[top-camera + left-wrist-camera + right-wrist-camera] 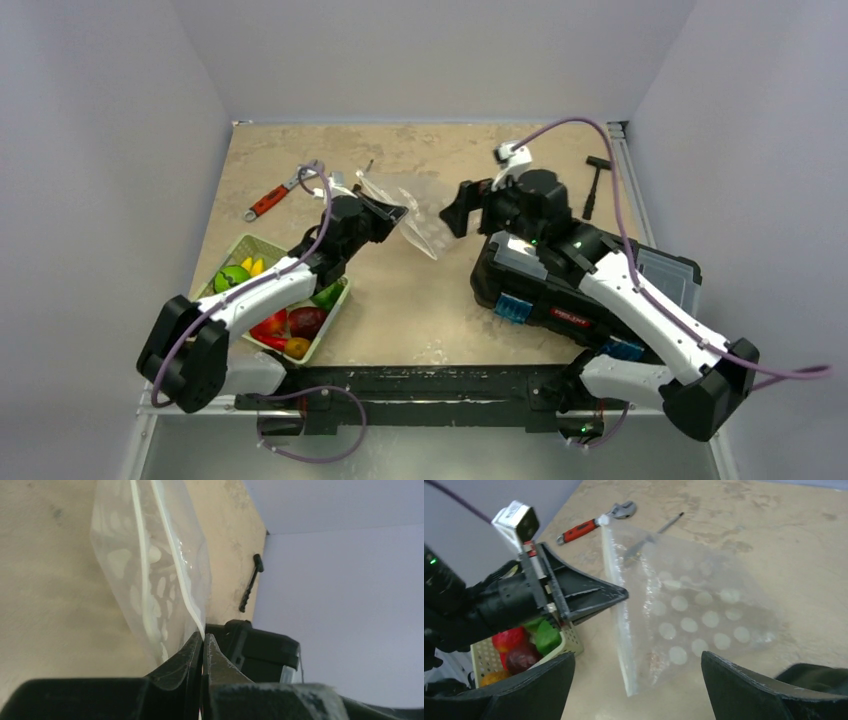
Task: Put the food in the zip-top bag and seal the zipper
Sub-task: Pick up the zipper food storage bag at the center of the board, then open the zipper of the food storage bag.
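The clear zip-top bag [418, 226] with whitish dots hangs from my left gripper [397, 214], which is shut on its mouth edge. In the left wrist view the shut jaws [203, 639] pinch the bag [150, 565] by that edge. In the right wrist view the bag [696, 615] spreads toward the table, with the zipper [616, 615] as a whitish strip on its left side. My right gripper [458, 212] is open and empty just right of the bag, its view [639, 680] facing the bag. The food [288, 322] lies in the pale green basket [252, 243], and shows again in the right wrist view [519, 641].
A red-handled wrench [270, 200] lies at the back left, and a thin dark tool [669, 524] lies behind the bag. A black toolbox [545, 285] sits under my right arm. A black hammer-like tool [595, 185] lies at the back right.
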